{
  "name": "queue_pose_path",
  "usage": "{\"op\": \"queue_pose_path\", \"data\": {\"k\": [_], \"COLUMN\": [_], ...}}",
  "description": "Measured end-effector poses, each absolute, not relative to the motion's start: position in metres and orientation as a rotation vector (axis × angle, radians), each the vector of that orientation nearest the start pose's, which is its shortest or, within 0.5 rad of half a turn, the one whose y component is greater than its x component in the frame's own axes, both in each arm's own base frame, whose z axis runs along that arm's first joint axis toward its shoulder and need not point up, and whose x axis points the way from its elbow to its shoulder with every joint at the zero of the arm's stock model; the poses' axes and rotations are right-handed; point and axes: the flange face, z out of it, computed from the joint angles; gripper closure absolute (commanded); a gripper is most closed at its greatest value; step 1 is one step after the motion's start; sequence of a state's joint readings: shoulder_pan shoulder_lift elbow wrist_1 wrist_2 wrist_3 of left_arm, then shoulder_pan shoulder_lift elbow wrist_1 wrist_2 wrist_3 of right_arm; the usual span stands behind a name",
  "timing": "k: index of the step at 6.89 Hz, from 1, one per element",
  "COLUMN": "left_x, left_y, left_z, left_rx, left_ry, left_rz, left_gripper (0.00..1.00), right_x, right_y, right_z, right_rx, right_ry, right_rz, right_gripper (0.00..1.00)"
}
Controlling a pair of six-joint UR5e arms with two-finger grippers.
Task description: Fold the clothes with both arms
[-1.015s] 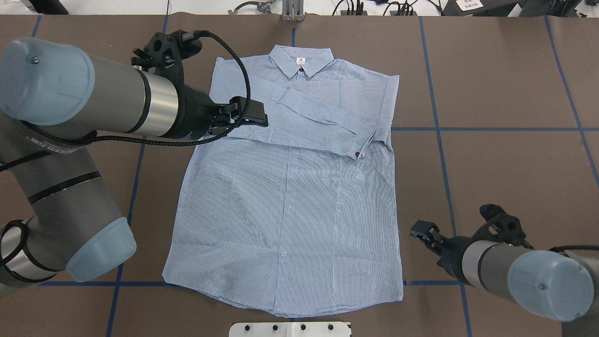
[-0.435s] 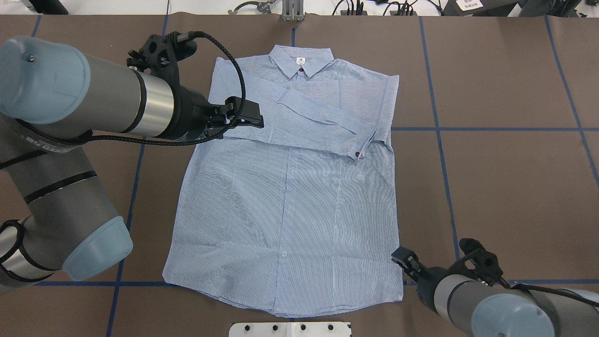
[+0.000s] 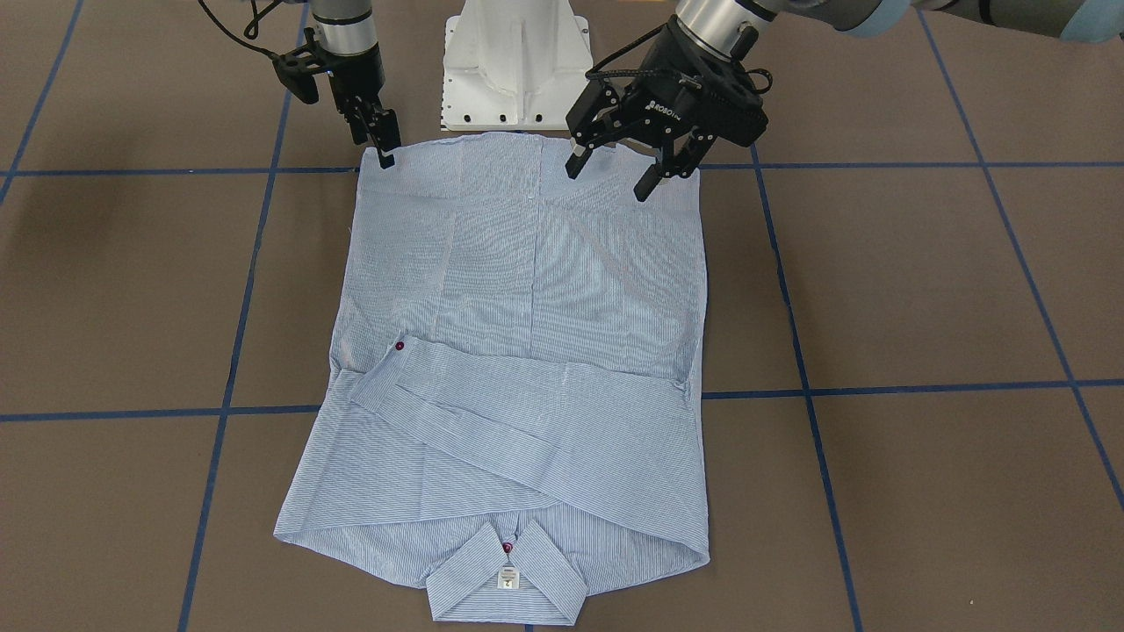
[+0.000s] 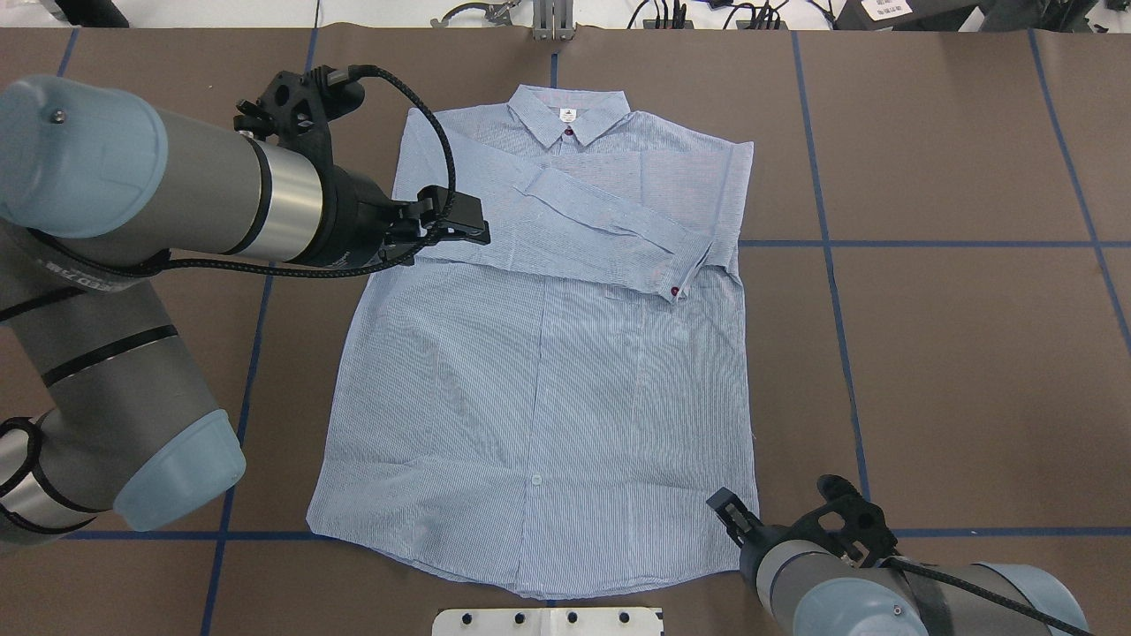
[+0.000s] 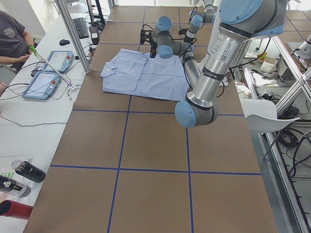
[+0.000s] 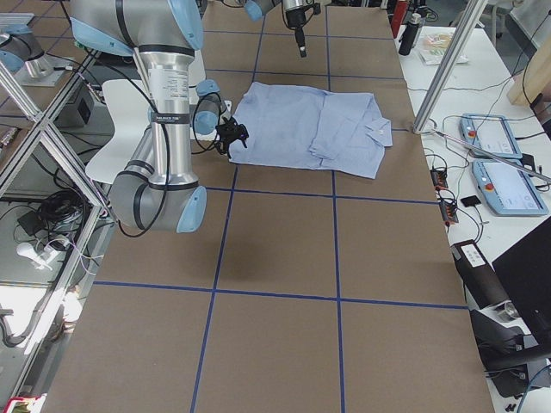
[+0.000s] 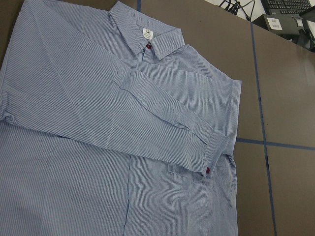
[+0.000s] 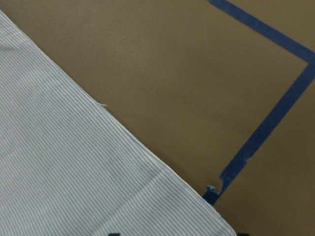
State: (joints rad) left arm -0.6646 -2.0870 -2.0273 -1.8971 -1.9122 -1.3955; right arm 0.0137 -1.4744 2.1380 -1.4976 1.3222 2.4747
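Left gripper [image 3: 608, 178] hangs with jaws spread wide; the striped shirt [image 3: 527, 290] lies flat beneath it, one sleeve [image 3: 492, 399] folded across the chest; right gripper [image 3: 385, 154], jaws parted, hovers just over the hem corner [image 8: 197, 206].

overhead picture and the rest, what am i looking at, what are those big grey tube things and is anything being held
All the pictures show one moment, seen by several cameras. The grey tubes with light blue caps are two robot arms, and each ends in a black two-finger gripper. One camera looks down from behind the robot, one faces it across the table, two stand at the table's ends, and one rides on each wrist.

On the brown table, which is marked with blue tape lines, lies a light blue striped button-up shirt. It is front up, with one sleeve folded across the chest.

The left gripper hangs open above the shirt and holds nothing. The right gripper is at a hem corner, which its wrist camera shows close up. It looks open too, and nothing is gripped yet.
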Motion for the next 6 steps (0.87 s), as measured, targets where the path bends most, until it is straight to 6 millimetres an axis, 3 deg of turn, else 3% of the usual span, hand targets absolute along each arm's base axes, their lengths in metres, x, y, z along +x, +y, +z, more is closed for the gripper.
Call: {"op": "queue_pose_path", "data": {"k": [6], "left_x": [0.371], "left_y": [-0.417], "left_z": [0.14], "left_rx": [0.251], "left_ry": [1.287], "left_rz": [-0.205], "left_gripper": [0.06], "right_x": [-0.493], "right_y": [-0.152], "right_z": [0.36], "right_rx": [-0.11], "right_ry": [-0.759], "right_rz": [0.94], "right_gripper": [0.27]}}
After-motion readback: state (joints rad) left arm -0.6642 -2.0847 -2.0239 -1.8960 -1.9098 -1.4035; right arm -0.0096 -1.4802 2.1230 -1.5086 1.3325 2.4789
